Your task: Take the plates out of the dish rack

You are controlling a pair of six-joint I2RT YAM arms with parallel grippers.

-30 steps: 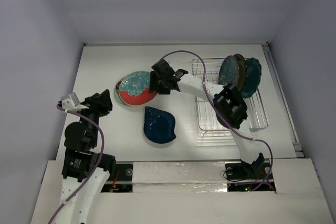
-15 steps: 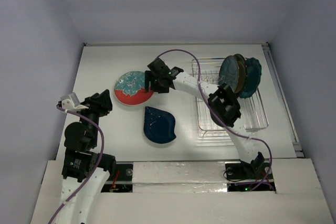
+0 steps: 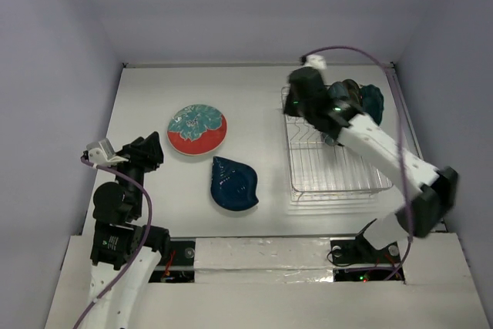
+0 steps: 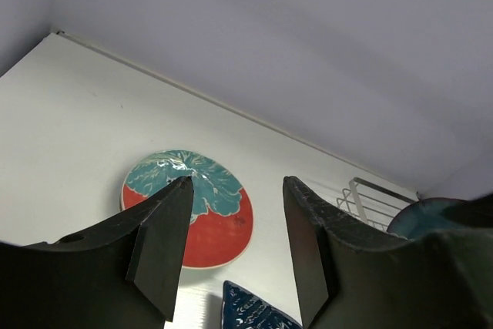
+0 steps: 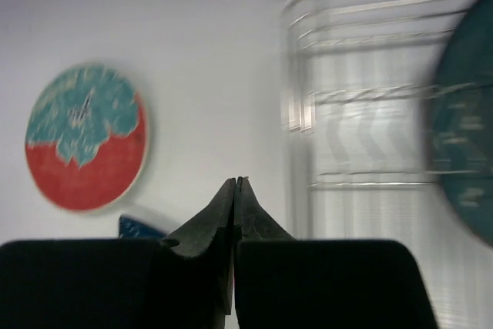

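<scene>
Three glazed plates lie flat on the white table (image 3: pixel 146 98): a round red-and-teal speckled plate on top of another plate and, nearer the bases, a dark blue leaf-shaped plate (image 3: pixel 235 183), apart from those two. Upright teal plates (image 3: pixel 373 101) stand at the far end of the silver wire dish rack (image 3: pixel 335 171), partly hidden by my right arm (image 3: pixel 385 152); I can't get a count. My right gripper (image 5: pixel 236 184) has its fingers pressed together with nothing between them. That arm stretches over the rack, wrist above its far left corner. My left gripper (image 4: pixel 231 244) is spread wide, empty and touching nothing. My left arm (image 3: pixel 115 206) sits folded at the near left, pointing toward the speckled plate.
</scene>
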